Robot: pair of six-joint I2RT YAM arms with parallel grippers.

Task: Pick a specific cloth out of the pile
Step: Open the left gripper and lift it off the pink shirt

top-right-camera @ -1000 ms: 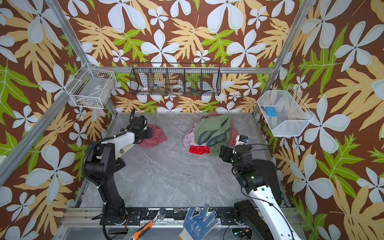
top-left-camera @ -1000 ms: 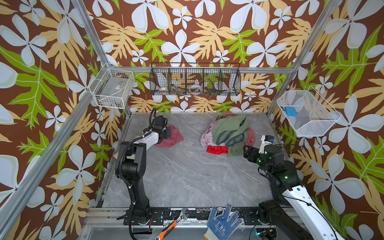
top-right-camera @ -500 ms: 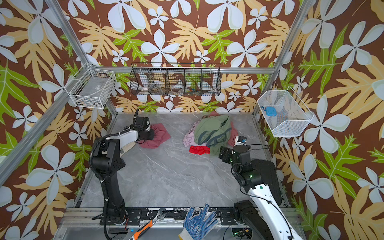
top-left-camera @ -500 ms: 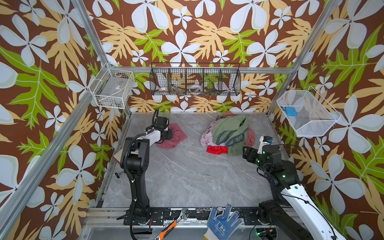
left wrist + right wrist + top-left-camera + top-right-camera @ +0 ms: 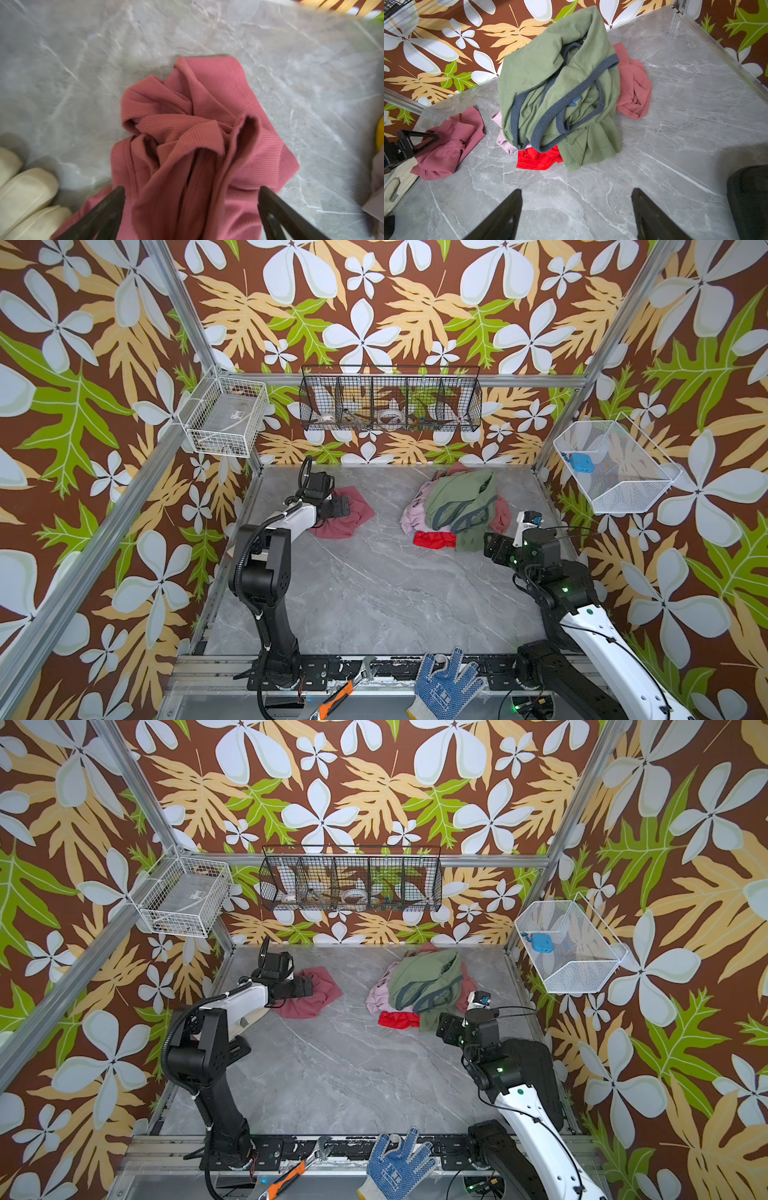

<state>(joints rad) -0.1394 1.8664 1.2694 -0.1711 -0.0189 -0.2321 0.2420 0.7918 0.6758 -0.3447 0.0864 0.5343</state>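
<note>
The grey worktop point(image 5: 374, 593) is carrying one pile point(image 5: 459, 497) at its right rear, green fabric covering lilac, red and salmon pieces. One dusty-rose cloth point(image 5: 355, 516) is lying crumpled at the left rear, well apart from the pile, beside one beige glove point(image 5: 27, 193). The left end effector point(image 5: 191, 193) is standing spread around a raised fold, unclamped. The right end effector point(image 5: 576, 193) is gaping over the worktop, facing the pile.
</note>
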